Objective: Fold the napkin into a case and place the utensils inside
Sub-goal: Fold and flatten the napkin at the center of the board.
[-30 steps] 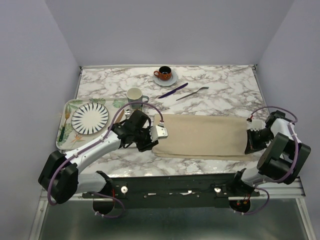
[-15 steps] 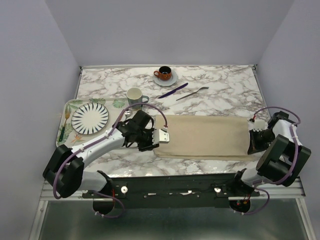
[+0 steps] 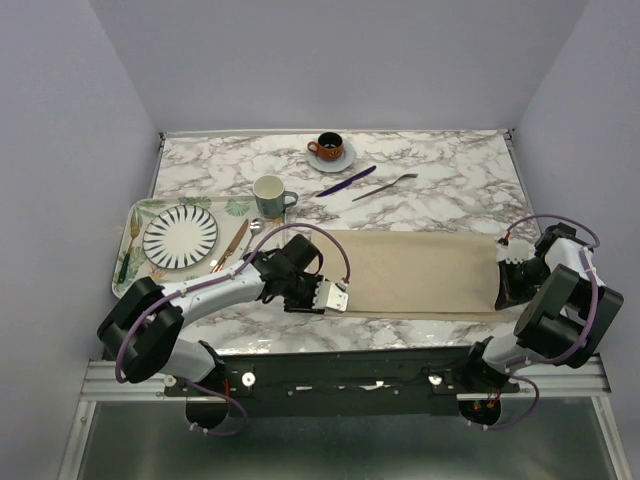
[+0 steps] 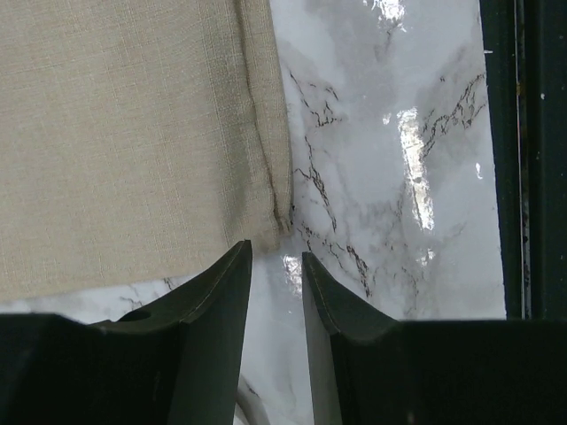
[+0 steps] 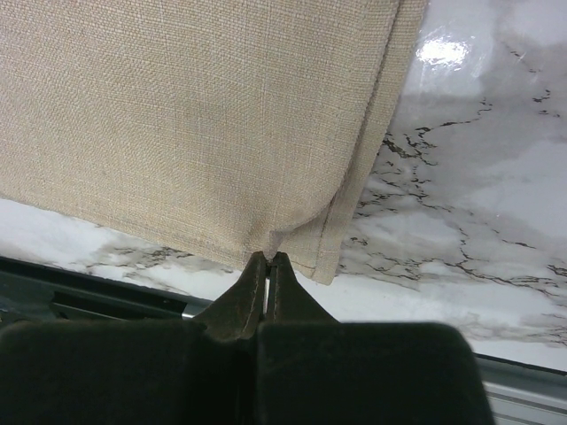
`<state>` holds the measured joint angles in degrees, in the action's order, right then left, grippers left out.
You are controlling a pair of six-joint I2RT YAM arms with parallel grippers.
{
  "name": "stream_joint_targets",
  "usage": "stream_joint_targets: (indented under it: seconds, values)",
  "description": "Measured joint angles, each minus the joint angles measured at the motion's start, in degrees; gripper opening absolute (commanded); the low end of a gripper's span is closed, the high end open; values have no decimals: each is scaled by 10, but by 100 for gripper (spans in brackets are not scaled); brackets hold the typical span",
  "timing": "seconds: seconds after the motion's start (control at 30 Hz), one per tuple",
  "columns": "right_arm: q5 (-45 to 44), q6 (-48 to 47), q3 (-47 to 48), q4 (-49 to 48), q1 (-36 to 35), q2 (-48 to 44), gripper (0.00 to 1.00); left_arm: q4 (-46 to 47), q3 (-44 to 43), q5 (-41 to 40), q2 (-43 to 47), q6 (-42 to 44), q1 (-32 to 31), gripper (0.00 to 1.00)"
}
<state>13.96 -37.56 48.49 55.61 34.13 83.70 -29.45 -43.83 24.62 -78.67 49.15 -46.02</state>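
Napkin [image 3: 420,272] lies folded at the near edge of the surface [image 3: 440,200], right end clamped in the right gripper [image 5: 267,258], left gripper [image 4: 276,266] jaws apart beside its left near corner.

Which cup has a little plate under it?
The small orange cup, the one farther from the arms. It sits on a saucer. The bigger grey-green mug has no saucer.

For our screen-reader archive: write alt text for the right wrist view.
The right end effector, jaws shut, pinches the near edge of a folded beige napkin close to its corner. The napkin fills the upper left of the view. A glossy white marble table with dark veins shows to the right and below.
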Motion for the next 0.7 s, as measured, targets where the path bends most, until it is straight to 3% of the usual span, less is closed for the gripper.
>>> stream_joint_targets:
  seconds: [0.27,0.47,0.7]
  values:
    - [0,0,0,0,0,0,1,22,0,-4,-46,12,-11,37]
    - [0,0,0,0,0,0,1,32,0,-10,-55,16,-14,8]
    - [1,0,17,12,0,0,1,26,-1,-12,-31,2,-14,0]
